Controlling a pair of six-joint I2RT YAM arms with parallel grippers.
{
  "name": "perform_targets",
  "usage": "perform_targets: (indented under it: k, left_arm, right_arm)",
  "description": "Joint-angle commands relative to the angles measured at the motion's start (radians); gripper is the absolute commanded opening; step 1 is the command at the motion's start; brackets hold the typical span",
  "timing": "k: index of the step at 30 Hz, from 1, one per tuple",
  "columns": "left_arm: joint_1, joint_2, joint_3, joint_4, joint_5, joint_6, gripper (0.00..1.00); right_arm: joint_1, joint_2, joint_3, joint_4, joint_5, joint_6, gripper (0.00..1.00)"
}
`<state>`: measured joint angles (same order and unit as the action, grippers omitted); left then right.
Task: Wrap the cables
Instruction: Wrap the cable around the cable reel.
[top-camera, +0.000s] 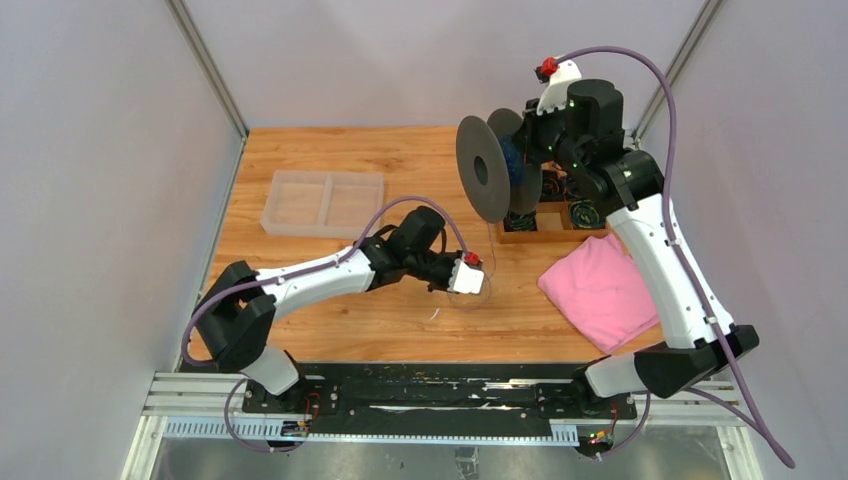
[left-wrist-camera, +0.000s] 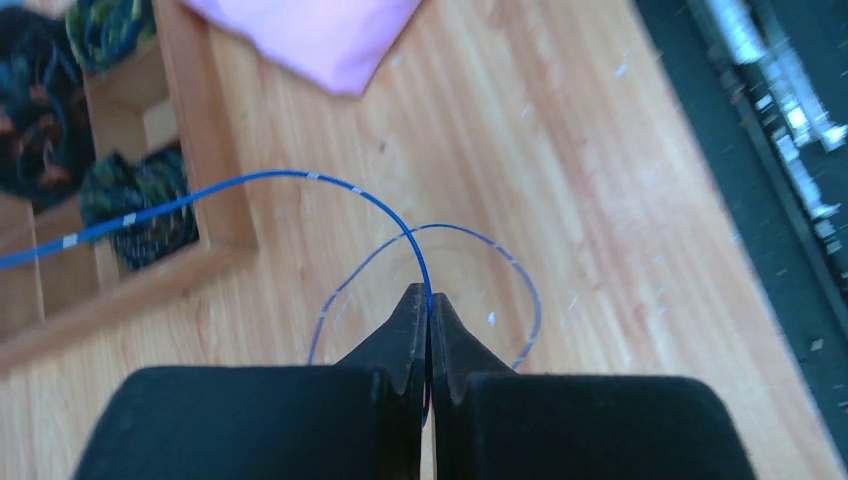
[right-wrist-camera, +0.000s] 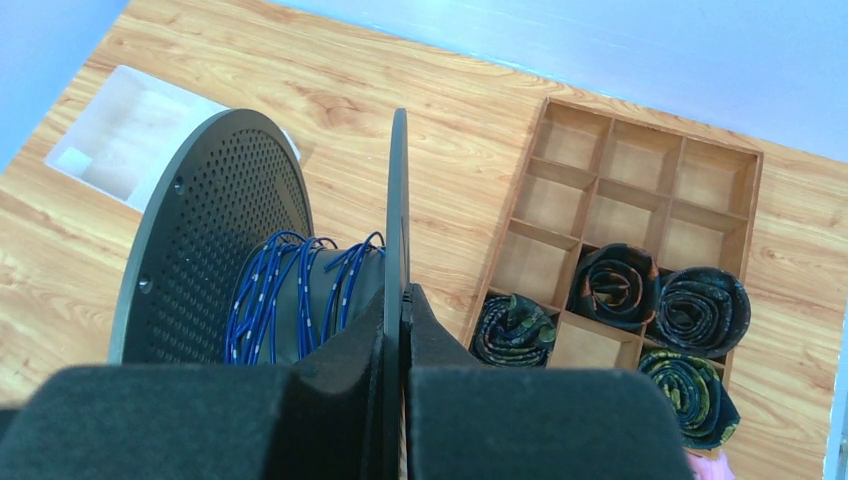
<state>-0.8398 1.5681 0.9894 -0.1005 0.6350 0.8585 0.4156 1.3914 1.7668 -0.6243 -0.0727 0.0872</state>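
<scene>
1. The left gripper (left-wrist-camera: 428, 300) is pressed together on the cable (left-wrist-camera: 300, 176), low over the middle of the table (left-wrist-camera: 620, 200); a loose loop curls just below it
2. The right gripper (right-wrist-camera: 403, 292) pinches one flange of the spool (right-wrist-camera: 215, 230), held up over the box (right-wrist-camera: 650, 125); blue turns sit on the hub
3. From the pinch the cable runs away and rightward to the spool, whose axis lies roughly left-right; the left arm is nearer the slack and probably has to feed it
</scene>
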Motion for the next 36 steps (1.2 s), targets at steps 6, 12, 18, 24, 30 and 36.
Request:
perform_targets:
  k: [6, 12, 18, 24, 30, 36]
  left_arm:
    - [-0.135, -0.047, 0.18, -0.289, 0.023, -0.085, 0.0]
    - [-0.136, -0.02, 0.399, -0.446, 0.081, -0.21, 0.0]
    - [-0.134, -0.012, 0.577, -0.511, 0.092, -0.344, 0.0]
    - [-0.108, -0.009, 0.686, -0.53, 0.002, -0.457, 0.0]
    - [0.005, 0.009, 0.76, -0.517, 0.013, -0.599, 0.0]
    - [0.1, 0.038, 0.831, -0.562, 0.022, -0.629, 0.01]
  right_arm:
    - [-0.008, 0.024, -0.079, 0.179, 0.167, -0.047, 0.01]
    - [0.007, 0.012, -0.189, 0.258, 0.233, -0.102, 0.01]
    - [0.027, -0.01, -0.294, 0.315, 0.275, -0.123, 0.01]
    - [0.056, -0.031, -0.379, 0.345, 0.293, -0.154, 0.01]
    - [0.08, -0.075, -0.473, 0.391, 0.266, -0.219, 0.01]
    - [0.093, -0.111, -0.535, 0.408, 0.22, -0.274, 0.01]
